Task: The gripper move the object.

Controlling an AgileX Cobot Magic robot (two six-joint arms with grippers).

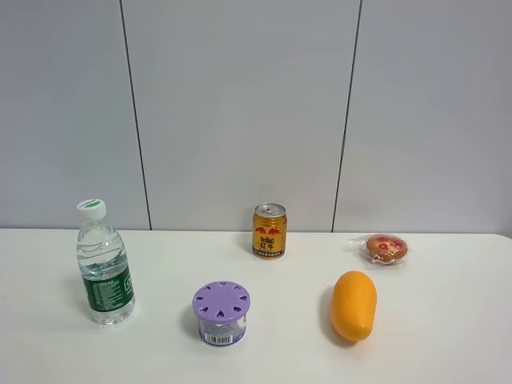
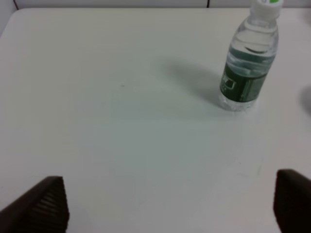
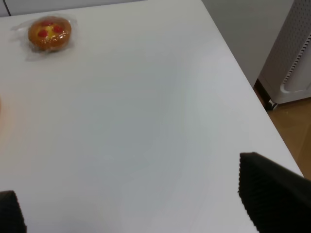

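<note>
The orange-yellow mango (image 1: 354,305) lies on the white table (image 1: 448,320) at front right, its long axis running front to back. No arm or gripper shows in the exterior high view. In the left wrist view my left gripper (image 2: 170,206) is open and empty, its two black fingertips (image 2: 46,206) wide apart over bare table. In the right wrist view my right gripper (image 3: 141,204) is open and empty, with black fingertips (image 3: 272,189) near the table's right edge. The mango is out of the left wrist view, and only its edge shows at the left edge of the right wrist view.
A gold can (image 1: 270,230) stands at the back centre. A wrapped bun (image 1: 387,248) lies behind the mango, also in the right wrist view (image 3: 49,33). A water bottle (image 1: 104,264) stands at left, also in the left wrist view (image 2: 250,58). A purple-lidded tub (image 1: 221,313) sits at front centre.
</note>
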